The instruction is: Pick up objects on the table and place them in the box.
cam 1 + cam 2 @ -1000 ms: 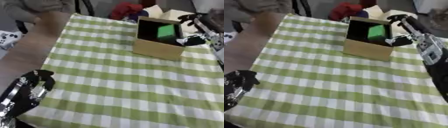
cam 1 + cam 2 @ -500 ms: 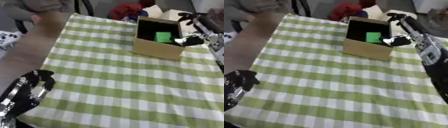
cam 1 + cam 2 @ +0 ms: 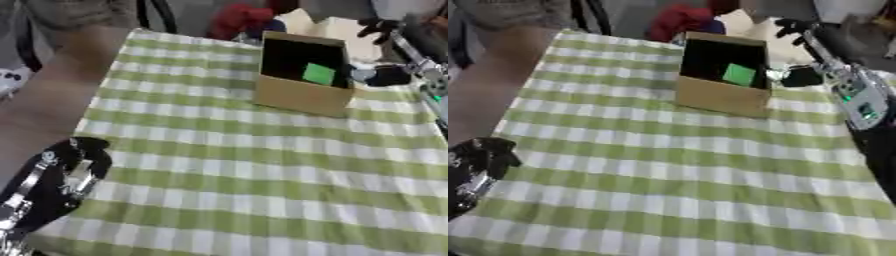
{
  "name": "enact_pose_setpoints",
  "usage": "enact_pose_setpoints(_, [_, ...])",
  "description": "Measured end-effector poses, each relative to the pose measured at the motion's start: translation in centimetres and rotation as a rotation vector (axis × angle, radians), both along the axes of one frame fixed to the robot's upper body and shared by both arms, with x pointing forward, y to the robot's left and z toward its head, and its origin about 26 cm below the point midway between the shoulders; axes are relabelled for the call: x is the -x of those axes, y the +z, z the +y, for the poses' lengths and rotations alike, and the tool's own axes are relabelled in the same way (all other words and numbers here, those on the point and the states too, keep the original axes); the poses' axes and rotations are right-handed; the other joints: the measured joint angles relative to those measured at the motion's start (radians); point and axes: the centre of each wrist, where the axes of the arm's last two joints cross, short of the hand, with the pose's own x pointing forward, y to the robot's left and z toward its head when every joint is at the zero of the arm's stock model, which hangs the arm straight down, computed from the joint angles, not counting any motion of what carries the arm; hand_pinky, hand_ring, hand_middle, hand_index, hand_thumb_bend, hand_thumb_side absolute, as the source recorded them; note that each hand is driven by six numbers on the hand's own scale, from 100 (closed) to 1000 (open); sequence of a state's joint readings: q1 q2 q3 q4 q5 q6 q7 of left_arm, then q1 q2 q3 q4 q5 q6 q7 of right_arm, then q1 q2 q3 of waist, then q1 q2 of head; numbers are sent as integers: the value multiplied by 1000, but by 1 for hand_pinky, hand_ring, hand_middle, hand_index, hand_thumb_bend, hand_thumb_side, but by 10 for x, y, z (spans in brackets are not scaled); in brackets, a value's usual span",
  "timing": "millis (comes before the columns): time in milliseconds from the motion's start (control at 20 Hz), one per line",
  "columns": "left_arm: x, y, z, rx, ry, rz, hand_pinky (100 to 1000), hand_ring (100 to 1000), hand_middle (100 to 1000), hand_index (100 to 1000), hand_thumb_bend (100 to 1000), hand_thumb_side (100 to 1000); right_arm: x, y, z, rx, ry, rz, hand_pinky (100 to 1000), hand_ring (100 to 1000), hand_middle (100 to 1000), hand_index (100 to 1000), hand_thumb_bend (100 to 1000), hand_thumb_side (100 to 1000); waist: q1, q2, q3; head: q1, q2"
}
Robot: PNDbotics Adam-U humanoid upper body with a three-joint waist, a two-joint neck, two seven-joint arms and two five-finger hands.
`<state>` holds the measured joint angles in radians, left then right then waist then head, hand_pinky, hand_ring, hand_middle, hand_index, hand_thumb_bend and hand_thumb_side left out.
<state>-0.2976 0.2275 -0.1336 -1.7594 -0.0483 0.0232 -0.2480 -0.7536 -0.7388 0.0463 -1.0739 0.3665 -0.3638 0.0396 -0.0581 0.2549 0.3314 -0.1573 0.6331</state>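
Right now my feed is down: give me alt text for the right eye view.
A cardboard box stands on the far right part of a green checked tablecloth, open, with a green object inside. The right hand is just right of the box, and the left hand is at the lower left.

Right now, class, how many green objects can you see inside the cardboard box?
1. A single green object lies inside the cardboard box, toward its right side. The box's near wall hides part of the interior, so more could be out of sight.
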Motion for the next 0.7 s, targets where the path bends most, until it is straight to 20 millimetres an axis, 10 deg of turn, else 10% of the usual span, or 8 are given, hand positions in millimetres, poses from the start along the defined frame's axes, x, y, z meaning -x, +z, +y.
enact_pose_setpoints(700, [3,-10,13,33,92,22,937,655,619,753,379,490,57,27,57,-215,294,-29,732,883,708,914,296,254,38,-36,-137,61,45])
